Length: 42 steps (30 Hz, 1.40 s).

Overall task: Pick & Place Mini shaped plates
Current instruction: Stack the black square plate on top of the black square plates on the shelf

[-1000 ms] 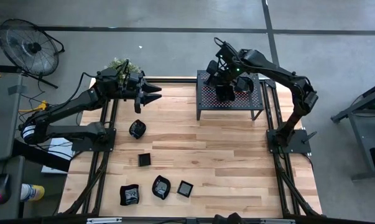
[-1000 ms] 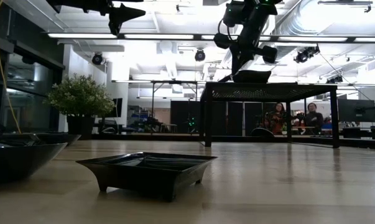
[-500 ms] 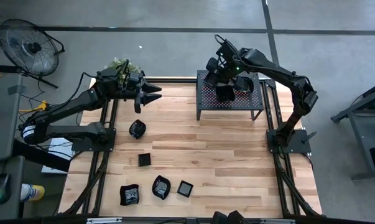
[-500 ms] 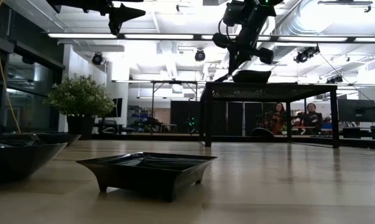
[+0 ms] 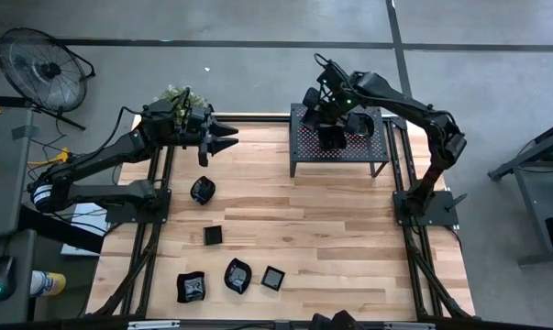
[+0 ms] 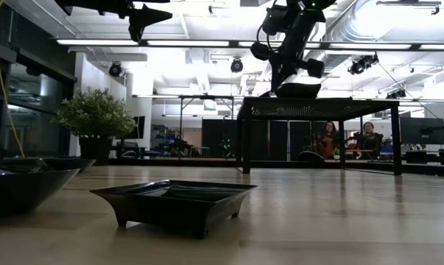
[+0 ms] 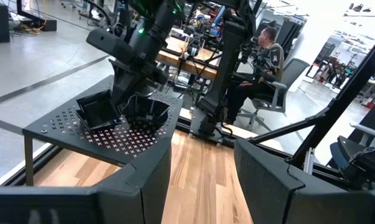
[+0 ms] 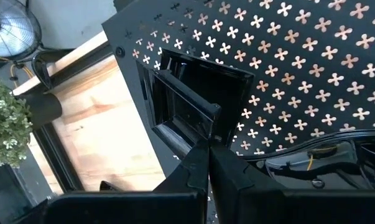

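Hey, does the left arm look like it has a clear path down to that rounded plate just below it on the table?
Probably yes. The left gripper hangs open above the table, and the rounded plate lies alone on bare wood, nothing between them.

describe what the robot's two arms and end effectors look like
Both arms are dark, jointed and tubular. The left end effector ends in two pointed black fingers; the right end effector has blocky black fingers, a small green light above it and loose black cables looping at the wrist.

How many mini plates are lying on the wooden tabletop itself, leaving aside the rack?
5: a rounded plate nearest the left arm, a square plate mid-table, and a front row of a wavy plate, a dish and a small square.
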Available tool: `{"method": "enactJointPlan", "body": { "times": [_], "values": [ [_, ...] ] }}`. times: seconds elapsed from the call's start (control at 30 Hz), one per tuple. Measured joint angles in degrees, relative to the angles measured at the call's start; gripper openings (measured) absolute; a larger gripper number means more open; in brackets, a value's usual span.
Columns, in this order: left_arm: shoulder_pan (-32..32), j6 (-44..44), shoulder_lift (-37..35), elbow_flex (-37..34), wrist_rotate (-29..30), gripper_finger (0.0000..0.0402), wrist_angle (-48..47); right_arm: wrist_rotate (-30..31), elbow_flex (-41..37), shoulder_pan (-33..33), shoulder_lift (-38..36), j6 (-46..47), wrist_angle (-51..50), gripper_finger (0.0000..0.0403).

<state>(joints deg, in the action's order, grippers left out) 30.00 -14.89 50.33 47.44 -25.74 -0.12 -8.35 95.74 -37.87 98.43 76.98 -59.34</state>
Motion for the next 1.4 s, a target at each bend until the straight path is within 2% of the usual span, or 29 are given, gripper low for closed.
{"method": "enactJointPlan", "body": {
  "times": [0.1,1.3,1.4],
  "values": [
    [0.0,0.0,0.0,0.0,0.0,0.0175,0.0,1.4,0.0,0.0,-0.1,0.1,0.0,0.0001],
    [0.0,-0.4,0.0,0.0,-0.3,0.0175,0.0,-0.3,0.0,0.0,-0.1,-3.5,-0.1,0.0001],
    [0.0,-0.4,0.0,0.0,-0.3,0.0175,0.0,-0.3,0.0,0.0,-0.1,-3.5,-0.1,0.0013]
  ]
}}
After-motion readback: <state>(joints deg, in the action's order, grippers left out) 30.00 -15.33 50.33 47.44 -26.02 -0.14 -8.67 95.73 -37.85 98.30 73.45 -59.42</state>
